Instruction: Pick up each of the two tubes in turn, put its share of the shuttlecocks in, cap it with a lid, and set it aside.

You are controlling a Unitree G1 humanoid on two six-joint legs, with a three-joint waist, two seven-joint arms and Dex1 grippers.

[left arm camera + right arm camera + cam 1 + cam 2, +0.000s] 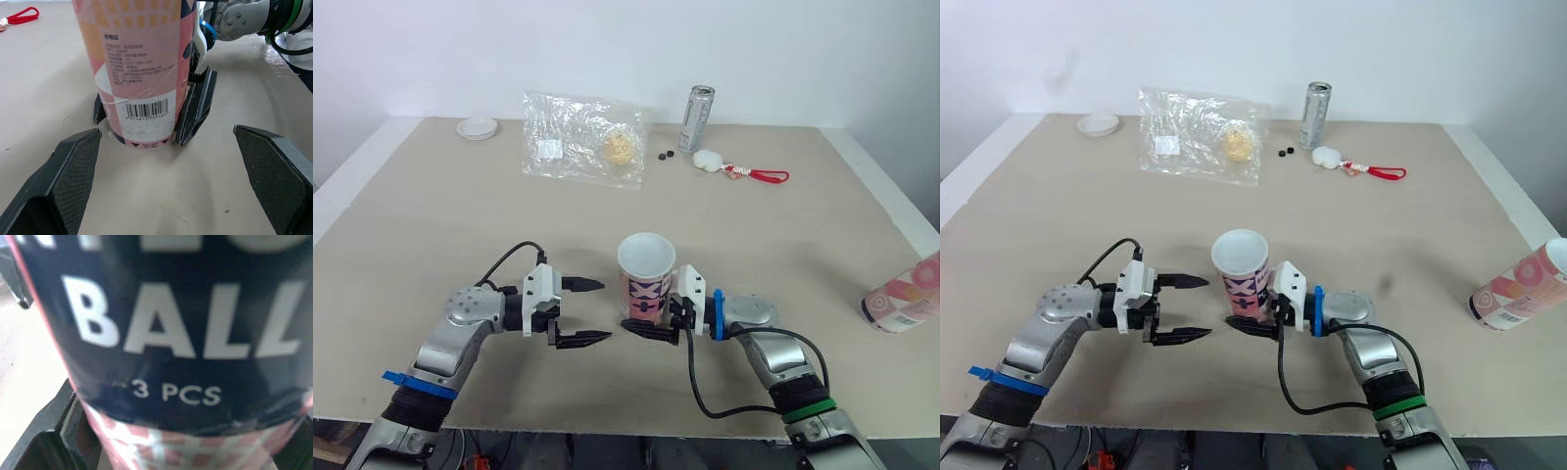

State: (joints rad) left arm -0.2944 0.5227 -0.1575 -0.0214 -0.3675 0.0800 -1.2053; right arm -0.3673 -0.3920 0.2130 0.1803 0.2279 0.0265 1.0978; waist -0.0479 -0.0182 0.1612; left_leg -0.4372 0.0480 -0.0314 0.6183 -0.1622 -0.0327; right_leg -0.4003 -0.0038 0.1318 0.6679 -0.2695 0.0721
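A pink and navy patterned tube stands upright with its mouth uncovered in the middle of the table. My right gripper is shut on its lower part, one finger on each side, as the left wrist view shows at the fingers. My left gripper is open just left of the tube, at base height, not touching it. A second tube stands upright at the right edge. A clear plastic bag with a shuttlecock lies at the back. A white lid sits at the back left.
A metal can stands at the back, with two small black bits and a white charm on a red cord beside it. The table's front edge runs close under both arms.
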